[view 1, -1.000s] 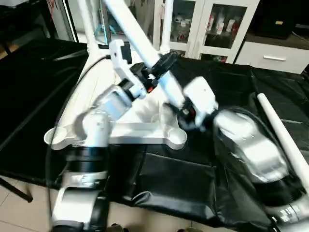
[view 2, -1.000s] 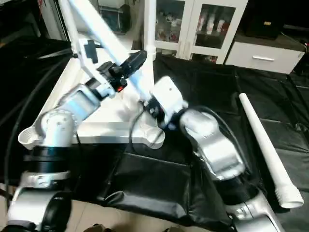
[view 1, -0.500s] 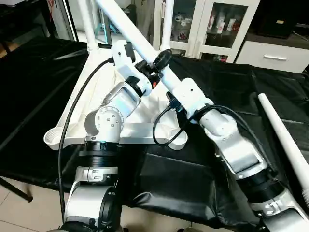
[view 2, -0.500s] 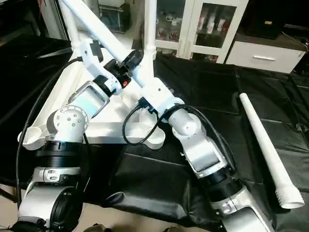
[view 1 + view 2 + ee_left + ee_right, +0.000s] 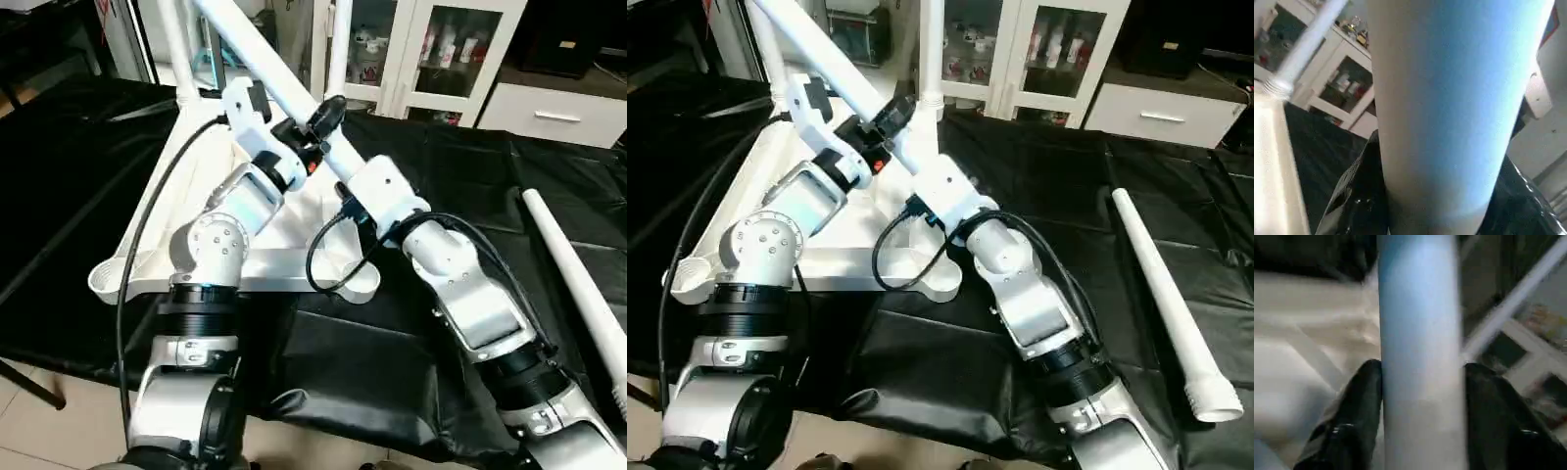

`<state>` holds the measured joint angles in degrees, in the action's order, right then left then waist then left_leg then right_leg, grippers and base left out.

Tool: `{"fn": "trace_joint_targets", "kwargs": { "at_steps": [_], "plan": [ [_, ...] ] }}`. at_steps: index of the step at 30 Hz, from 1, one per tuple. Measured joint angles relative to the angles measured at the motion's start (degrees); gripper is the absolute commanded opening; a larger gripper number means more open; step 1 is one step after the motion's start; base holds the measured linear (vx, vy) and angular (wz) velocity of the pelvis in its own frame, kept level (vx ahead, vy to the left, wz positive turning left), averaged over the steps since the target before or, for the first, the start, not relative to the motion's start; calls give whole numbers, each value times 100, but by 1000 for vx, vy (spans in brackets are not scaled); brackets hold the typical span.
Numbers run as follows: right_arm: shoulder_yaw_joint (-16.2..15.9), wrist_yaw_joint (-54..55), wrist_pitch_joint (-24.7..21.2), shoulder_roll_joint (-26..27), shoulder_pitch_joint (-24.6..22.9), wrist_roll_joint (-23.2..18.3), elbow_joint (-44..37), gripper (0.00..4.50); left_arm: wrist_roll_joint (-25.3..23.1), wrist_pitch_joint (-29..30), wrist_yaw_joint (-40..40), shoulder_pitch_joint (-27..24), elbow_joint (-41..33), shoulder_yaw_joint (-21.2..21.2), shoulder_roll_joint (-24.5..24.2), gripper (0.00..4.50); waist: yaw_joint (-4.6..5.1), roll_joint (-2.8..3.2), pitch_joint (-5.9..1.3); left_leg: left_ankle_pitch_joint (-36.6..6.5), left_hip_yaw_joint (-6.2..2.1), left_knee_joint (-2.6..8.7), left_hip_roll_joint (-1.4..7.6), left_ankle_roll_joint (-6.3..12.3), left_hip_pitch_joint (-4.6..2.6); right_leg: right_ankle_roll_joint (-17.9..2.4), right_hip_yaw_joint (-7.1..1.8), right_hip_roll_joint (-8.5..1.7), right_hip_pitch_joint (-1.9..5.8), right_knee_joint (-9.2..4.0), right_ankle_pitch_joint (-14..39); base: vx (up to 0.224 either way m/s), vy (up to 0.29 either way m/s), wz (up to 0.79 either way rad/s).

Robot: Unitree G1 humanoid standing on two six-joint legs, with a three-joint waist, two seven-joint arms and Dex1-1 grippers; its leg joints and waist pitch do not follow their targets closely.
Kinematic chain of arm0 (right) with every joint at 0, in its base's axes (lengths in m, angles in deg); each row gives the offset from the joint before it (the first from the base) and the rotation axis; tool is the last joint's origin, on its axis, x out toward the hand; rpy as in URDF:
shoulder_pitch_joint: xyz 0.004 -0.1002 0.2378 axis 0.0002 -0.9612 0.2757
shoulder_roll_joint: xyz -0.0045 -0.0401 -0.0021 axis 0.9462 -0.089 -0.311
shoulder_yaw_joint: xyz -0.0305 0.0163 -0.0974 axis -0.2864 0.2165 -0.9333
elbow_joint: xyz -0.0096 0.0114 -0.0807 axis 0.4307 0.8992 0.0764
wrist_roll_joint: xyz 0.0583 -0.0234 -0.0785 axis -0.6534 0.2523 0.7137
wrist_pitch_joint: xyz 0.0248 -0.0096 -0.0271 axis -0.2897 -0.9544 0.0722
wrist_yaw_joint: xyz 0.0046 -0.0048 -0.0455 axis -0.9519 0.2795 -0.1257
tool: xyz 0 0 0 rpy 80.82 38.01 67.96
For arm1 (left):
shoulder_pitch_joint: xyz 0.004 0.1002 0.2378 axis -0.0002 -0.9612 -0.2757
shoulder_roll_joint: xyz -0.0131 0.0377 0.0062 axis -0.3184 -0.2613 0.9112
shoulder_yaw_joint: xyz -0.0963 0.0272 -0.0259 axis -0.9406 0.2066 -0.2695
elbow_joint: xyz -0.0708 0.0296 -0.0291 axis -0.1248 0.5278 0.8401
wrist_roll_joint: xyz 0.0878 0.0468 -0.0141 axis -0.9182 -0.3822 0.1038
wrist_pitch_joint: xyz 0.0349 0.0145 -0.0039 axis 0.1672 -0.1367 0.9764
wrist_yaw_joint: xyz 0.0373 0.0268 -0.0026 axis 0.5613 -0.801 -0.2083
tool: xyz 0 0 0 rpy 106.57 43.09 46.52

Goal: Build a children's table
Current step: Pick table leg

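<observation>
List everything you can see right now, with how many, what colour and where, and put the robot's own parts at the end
Tabletop: one, white, upside down on the black cover, near edge toward the robot.
Fitted legs: two, white, standing upright at the tabletop's far corners.
Held leg: one, white, slanting up to the far left above the tabletop, gripped by both grippers.
Loose leg: one, white, lying on the cover to the robot's right.
Table cover: one, black.
Cabinet: one, white with glass doors, behind the table.
Left gripper: black fingers, shut on the held leg.
Right gripper: black fingers, shut on the held leg.
</observation>
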<state>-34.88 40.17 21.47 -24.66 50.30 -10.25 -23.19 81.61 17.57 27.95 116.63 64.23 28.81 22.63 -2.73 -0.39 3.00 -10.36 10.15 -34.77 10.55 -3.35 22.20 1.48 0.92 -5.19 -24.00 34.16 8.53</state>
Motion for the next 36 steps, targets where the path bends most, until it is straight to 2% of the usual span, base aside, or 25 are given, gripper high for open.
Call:
{"fn": "trace_joint_targets", "kwargs": {
  "at_steps": [3,6,12,18,20,27,31,33,36],
  "plan": [
    [321,-589,-186,31,1,-661,-250,305,-101,35,-336,-28,-3,126,-325,185,-6,0,0,0,0,0,1,1,1,0,0,1,1,-1,0,0,0,0],
    [571,-1066,-536,-18,13,-1205,-430,334,-83,224,-748,-84,-90,263,-539,185,-59,0,0,0,0,-2,-2,2,2,-2,0,-2,2,-2,-1,0,0,0],
    [997,-2383,-1966,-998,2,-2466,-836,376,371,991,-2083,-282,-807,773,-1101,185,-127,4,3,0,2,-7,-2,3,-1,-7,-1,-4,6,4,-4,0,0,0],
    [1365,-2953,-2809,-1361,-83,-3249,-1040,430,722,1305,-2629,-297,-1107,873,-1218,185,-77,7,4,2,2,-8,0,-1,-19,-8,-2,-4,5,30,-4,0,0,0],
    [1654,-3198,-3289,-1531,-222,-3792,-1074,442,898,1429,-2863,-352,-1274,912,-1247,185,-90,8,3,2,2,-8,0,-1,-21,-8,-2,-4,8,29,-4,0,0,0],
    [1998,-3271,-4058,-1535,-236,-4481,-1074,450,1130,1598,-3095,-375,-1398,898,-1295,185,-84,13,2,2,2,-11,0,-1,-19,-13,-2,-4,5,30,-8,0,0,0],
    [1998,-3307,-4176,-1603,-299,-4579,-1203,450,1193,1729,-3223,-380,-1418,895,-1312,185,-94,15,2,2,2,-11,-1,-2,-17,-12,-2,-4,5,27,-7,0,0,0],
    [1992,-3298,-4232,-1612,-317,-4601,-1278,420,1223,1765,-3274,-385,-1430,895,-1335,185,-98,15,2,2,2,-11,-1,-2,-17,-11,-2,-4,5,26,-6,0,0,0],
    [1982,-3290,-4297,-1610,-317,-4653,-1297,409,1223,1767,-3287,-394,-1430,896,-1348,185,-99,16,2,2,2,-11,-1,-2,-17,-11,-2,-4,5,25,-6,0,0,0]
  ]
}}
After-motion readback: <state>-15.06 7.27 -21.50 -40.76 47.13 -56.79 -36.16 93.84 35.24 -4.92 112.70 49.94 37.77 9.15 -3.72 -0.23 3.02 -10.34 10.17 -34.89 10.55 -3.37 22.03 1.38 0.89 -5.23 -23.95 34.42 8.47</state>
